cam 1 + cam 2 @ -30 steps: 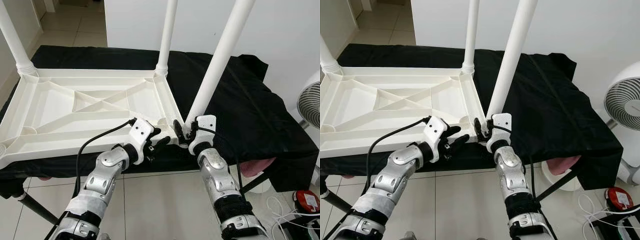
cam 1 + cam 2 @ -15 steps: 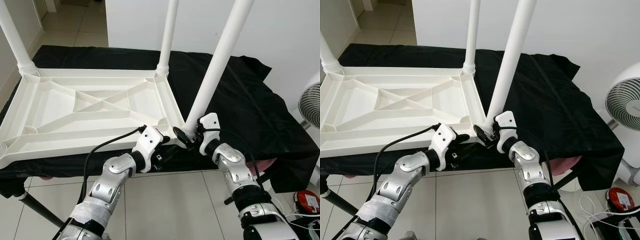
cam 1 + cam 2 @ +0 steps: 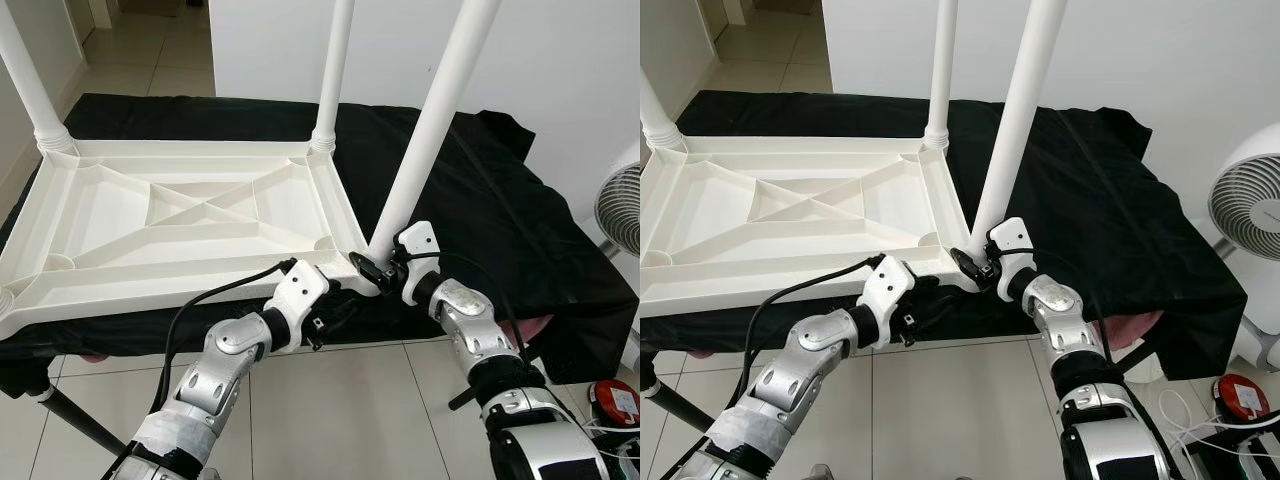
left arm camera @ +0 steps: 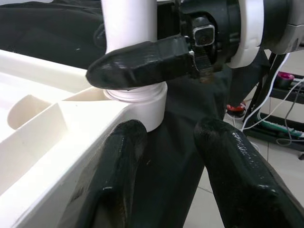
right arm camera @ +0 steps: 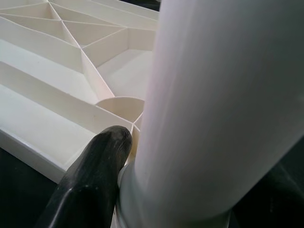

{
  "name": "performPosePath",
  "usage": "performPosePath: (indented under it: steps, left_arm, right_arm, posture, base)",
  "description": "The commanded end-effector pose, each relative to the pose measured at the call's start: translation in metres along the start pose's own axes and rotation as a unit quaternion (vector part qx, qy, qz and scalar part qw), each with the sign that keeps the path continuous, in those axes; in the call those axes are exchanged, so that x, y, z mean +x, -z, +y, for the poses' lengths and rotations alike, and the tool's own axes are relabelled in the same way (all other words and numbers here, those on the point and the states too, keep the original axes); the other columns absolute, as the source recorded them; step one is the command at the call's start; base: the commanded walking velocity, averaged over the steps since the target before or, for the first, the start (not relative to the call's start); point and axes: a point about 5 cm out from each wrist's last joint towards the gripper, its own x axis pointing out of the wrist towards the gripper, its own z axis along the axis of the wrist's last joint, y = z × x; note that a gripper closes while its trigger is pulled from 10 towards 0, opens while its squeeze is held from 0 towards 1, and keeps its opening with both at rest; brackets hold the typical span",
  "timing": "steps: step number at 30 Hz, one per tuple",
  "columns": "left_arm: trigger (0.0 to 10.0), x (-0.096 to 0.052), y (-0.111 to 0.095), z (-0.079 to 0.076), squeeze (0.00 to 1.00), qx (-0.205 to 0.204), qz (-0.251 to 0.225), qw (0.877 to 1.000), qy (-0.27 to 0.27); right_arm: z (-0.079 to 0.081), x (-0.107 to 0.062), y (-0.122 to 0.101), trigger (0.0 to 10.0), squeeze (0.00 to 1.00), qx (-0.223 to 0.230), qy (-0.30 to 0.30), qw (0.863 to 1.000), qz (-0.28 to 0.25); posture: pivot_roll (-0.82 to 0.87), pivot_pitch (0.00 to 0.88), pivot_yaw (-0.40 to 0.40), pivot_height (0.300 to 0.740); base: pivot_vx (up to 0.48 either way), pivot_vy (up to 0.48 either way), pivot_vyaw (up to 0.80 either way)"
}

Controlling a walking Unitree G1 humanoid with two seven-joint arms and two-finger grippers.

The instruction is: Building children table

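Note:
The white plastic table (image 3: pixel 150 215) lies upside down on a black cloth. Two legs stand in its far corners, one on the left (image 3: pixel 25 75) and one on the right (image 3: pixel 333 70). A third leg (image 3: pixel 425 130) leans up from the near right corner socket. My right gripper (image 3: pixel 375 268) is shut around the base of this leg, and one finger (image 5: pixel 95 180) presses against it just above the socket. My left gripper (image 3: pixel 335 303) is open at the table's front edge just below that corner. One of its fingers (image 4: pixel 118 175) touches the rim.
The black cloth (image 3: pixel 480 200) hangs over the front and right edges. A white fan (image 3: pixel 1250 215) stands at the right, with cables and a red object (image 3: pixel 612 397) on the tiled floor. Something pink (image 3: pixel 535 330) shows under the cloth's right corner.
My left gripper has moved slightly right and back towards me at the table's near right corner. My right forearm has swung out to the right, with the gripper still at the leg's base.

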Motion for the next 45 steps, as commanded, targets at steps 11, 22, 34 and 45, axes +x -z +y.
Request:
performPosePath:
  steps: [11,22,34,45]
  left_arm:
    - [10.0,-0.001,-0.004,0.001,0.00,-0.002,0.003,1.000,0.000]
    - [10.0,-0.004,-0.012,0.017,0.00,0.006,-0.003,1.000,-0.025]
    - [10.0,-0.005,-0.012,0.017,0.00,0.012,0.002,1.000,-0.019]
    - [10.0,-0.005,-0.011,0.016,0.00,0.012,0.003,1.000,-0.016]
  right_arm:
    - [0.013,0.002,0.008,10.0,0.00,0.049,0.077,0.996,-0.004]
    - [0.019,0.005,0.005,10.0,0.00,0.091,0.239,0.967,-0.005]
    - [0.053,0.007,0.004,10.0,0.00,0.135,0.287,0.948,-0.002]
    - [0.045,0.002,0.003,10.0,1.00,0.126,0.281,0.952,-0.011]
  posture:
    - [0.01,0.000,-0.070,0.740]
    - [0.02,0.003,-0.068,0.740]
    - [0.02,0.000,-0.070,0.740]
    - [0.01,0.000,-0.065,0.740]
  base:
    - [0.000,0.000,0.00]
    - [0.000,0.000,0.00]
    - [0.000,0.000,0.00]
    - [0.000,0.000,0.00]
